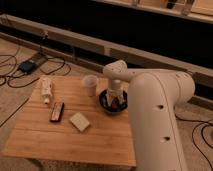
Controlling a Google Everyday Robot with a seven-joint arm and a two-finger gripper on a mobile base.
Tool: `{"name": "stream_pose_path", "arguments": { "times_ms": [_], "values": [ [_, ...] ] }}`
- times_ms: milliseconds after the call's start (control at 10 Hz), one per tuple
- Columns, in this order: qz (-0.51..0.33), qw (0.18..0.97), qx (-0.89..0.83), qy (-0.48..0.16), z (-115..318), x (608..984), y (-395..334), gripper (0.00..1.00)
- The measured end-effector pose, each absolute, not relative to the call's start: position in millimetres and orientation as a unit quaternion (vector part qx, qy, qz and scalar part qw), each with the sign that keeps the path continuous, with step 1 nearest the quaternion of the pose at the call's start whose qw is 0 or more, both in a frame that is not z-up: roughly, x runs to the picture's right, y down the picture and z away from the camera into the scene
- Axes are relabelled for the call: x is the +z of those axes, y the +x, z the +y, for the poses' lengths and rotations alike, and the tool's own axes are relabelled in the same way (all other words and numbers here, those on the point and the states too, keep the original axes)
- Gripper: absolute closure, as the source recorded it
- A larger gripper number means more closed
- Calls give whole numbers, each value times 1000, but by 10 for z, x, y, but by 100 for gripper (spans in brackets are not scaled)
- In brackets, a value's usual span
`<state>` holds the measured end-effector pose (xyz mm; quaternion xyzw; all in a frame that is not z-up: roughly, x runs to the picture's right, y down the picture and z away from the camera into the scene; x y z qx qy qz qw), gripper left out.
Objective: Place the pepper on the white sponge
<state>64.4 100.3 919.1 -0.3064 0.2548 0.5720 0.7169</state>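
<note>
**Checker:** Near side first. What do you have?

**Operator:** The counter [75, 146] is light wood. My arm [156, 107] is a bulky white body standing past the right edge, and it bends in over the far right part of the counter.

**Checker:** And the target?

**Operator:** The white sponge [79, 121] lies flat around the middle of the counter, with nothing on it. A black-and-red remote [57, 111] lies just beside it on the left, and the two are not touching.

**Checker:** Where is the claw?

**Operator:** The claw [116, 101] is down inside the dark bowl [104, 103], near the far right corner and well apart from the sponge. It is about half open, but I cannot tell whether it is holding anything.

**Checker:** And the pepper?

**Operator:** The pepper [119, 105] shows as a dark reddish bit in the bowl, right at the claw. I cannot tell whether the two are touching.

**Checker:** What is farther back?

**Operator:** A pale cup [90, 84] stands upright by the far edge, just left of the bowl. A white bottle [46, 89] lies on its side near the far left corner. Past the counter on the floor I see cables [12, 64] and a small dark box [26, 65], with a dark wall behind them.
</note>
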Motion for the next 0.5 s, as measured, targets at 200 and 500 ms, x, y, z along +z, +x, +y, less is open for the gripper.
{"name": "stream_pose_path", "arguments": {
  "times_ms": [200,500],
  "values": [
    [256,717,569,-311,1018,9218,639,47],
    [253,721,562,-315,991,9235,612,75]
  ]
}}
